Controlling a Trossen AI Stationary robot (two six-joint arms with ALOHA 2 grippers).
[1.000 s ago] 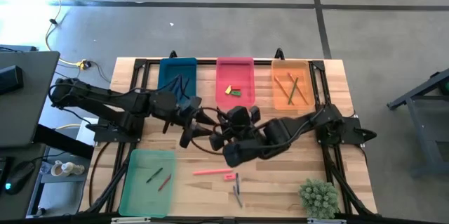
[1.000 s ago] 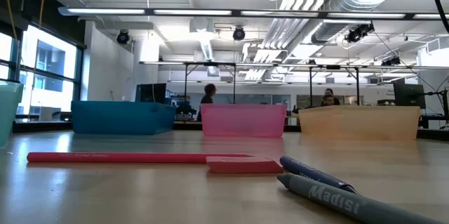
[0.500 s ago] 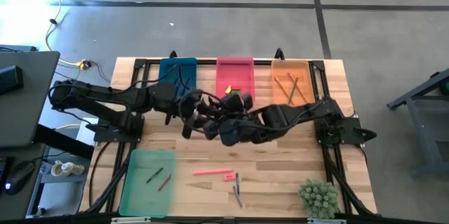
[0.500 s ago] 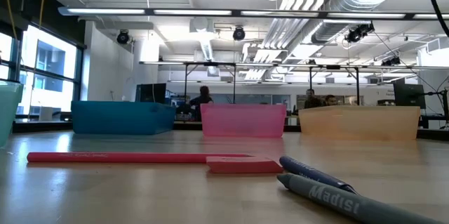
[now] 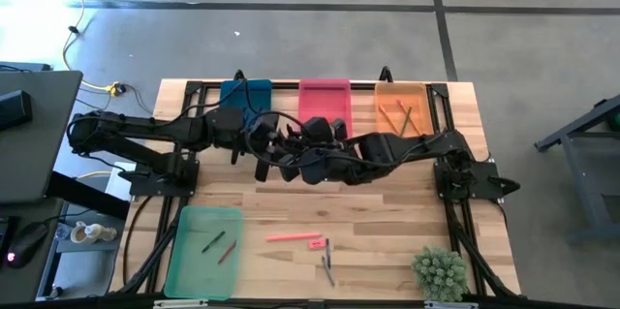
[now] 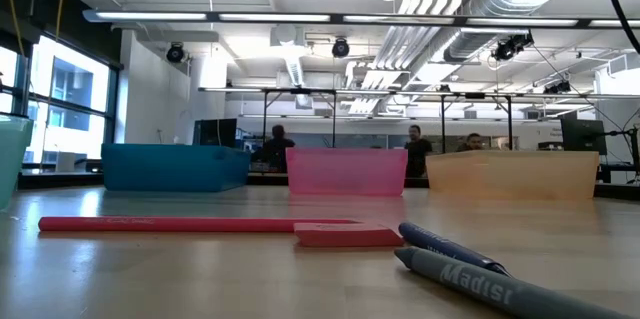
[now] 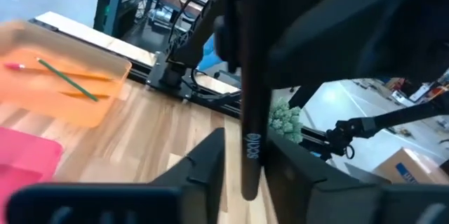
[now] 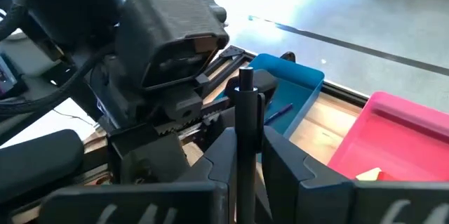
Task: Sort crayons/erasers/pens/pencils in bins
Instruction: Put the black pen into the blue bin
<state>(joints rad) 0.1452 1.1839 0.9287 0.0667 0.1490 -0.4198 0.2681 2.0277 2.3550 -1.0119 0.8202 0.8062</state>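
The dark pen stands upright in the air over the middle of the table, near the front of the blue bin and the pink bin. My right gripper is clamped on its upper part, a finger pressed against each side. My left gripper meets it from the opposite side, its two fingers flanking the same pen closely, but I cannot tell whether they press on it or only stand beside it. In the high view my two arms come together there, the left reaching in from the left edge and the right from the right edge. Inside the blue bin lies a blue pen. The orange bin, next to the pink one, holds a few crossed pencils. Nearer the front of the table, well apart from my grippers, a pink pencil lies flat with a pink eraser touching its end, and two grey and bluish sticks lie just beside them. The light green bin sits at the front left with two crayons in it. A small green plant stands at the front right corner.
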